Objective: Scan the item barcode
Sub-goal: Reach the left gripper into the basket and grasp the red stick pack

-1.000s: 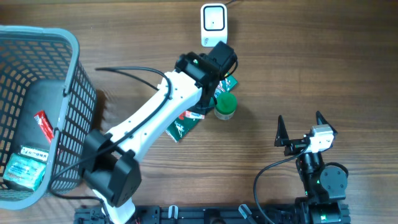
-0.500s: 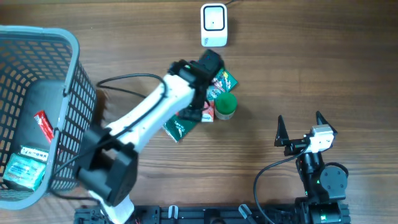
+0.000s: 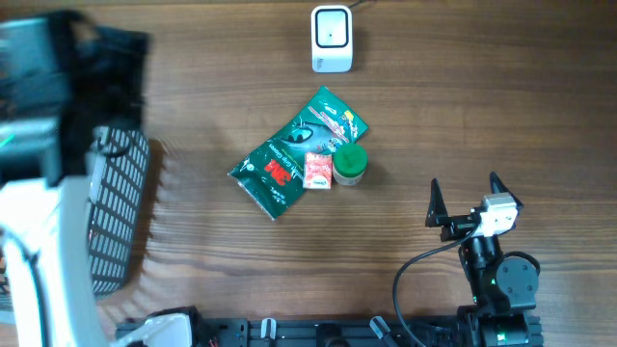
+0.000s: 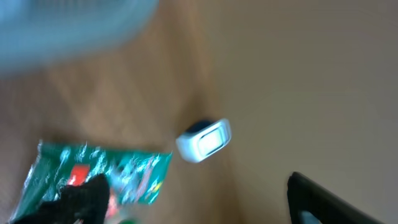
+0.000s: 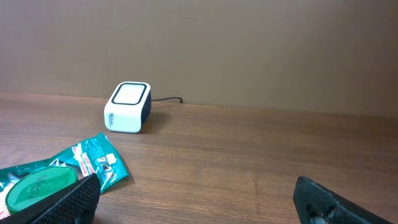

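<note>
You've pulled your left hand (image 4: 196, 208) away toward the basket (image 3: 116, 222), released and empty, leaving the green snack packet (image 3: 284, 159) flat on the desk (image 3: 482, 96) near the scanner (image 3: 331, 39), so its scan looks finished.

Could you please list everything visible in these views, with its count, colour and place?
scanner: one, white with a dark-rimmed window, top centre of the table
snack packet: one, green with red print, lying flat at the table's centre
sachet: one, red and white, at the packet's lower right edge
round tub: one, green lid, just right of the sachet
basket: one, grey mesh, left edge, mostly hidden
table: one, brown wood
left arm: one, white and black, blurred, over the basket
left gripper: one, black, open, empty
right gripper: one, black, open, empty, lower right
</note>
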Robot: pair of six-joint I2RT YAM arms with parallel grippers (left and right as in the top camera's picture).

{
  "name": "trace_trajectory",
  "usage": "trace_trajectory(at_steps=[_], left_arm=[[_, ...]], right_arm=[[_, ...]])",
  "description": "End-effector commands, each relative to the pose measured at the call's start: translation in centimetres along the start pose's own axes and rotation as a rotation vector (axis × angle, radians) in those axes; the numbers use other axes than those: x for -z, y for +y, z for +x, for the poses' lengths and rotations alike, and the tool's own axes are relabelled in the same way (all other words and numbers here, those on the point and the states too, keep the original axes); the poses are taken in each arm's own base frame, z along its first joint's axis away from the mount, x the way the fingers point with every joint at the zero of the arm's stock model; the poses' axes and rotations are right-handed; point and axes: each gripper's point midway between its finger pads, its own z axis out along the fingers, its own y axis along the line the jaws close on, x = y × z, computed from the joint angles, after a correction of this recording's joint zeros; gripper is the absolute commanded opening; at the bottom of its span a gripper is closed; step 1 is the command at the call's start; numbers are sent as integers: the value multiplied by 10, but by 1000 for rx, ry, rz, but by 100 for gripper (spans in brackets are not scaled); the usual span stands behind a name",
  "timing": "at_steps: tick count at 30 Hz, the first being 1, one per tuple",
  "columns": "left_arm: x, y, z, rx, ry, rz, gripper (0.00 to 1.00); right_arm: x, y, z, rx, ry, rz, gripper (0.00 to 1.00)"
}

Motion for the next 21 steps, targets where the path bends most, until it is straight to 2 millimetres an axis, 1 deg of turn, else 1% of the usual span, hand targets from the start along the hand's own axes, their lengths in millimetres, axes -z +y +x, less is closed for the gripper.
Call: trace_trajectory(at_steps=[1, 2, 3, 4, 5, 6, 7, 8, 10, 11, 14, 16, 17, 19, 21], left_arm=[[72, 4, -68, -54, -268, 73, 66], [85, 22, -90, 7, -372, 17, 67], [92, 35, -102, 62, -432, -26, 76], [101, 59, -118, 156, -515, -102, 89], [107, 81, -129, 238, -571, -178, 94], [108, 101, -135, 301, -599, -251, 96], [106, 115, -138, 343, -603, -307, 94], [103, 127, -139, 385, -596, -351, 92], [92, 144, -145, 433, -580, -426, 89], [81, 153, -150, 440, -558, -479, 89], [57, 166, -157, 354, -490, -578, 89], [35, 179, -164, 250, -418, -675, 89], [29, 186, -167, 220, -402, -718, 88], [20, 200, -172, 191, -382, -792, 88], [11, 212, -172, 191, -356, -841, 88]], right_arm=[[0, -2, 0, -10, -2, 9, 100], [0, -2, 0, -11, -2, 9, 100], [0, -2, 0, -10, -2, 9, 100], [0, -2, 0, -10, -2, 9, 100], [0, -2, 0, -10, -2, 9, 100], [0, -2, 0, -10, -2, 9, 100], [0, -2, 0, -10, -2, 9, 100], [0, -2, 0, -10, -2, 9, 100], [0, -2, 0, -10, -2, 9, 100], [0, -2, 0, -10, -2, 9, 100], [0, -2, 0, -10, -2, 9, 100], [0, -2, 0, -10, -2, 9, 100], [0, -2, 0, -10, -2, 9, 100], [0, -2, 0, -10, -2, 9, 100], [0, -2, 0, -10, -2, 9, 100]])
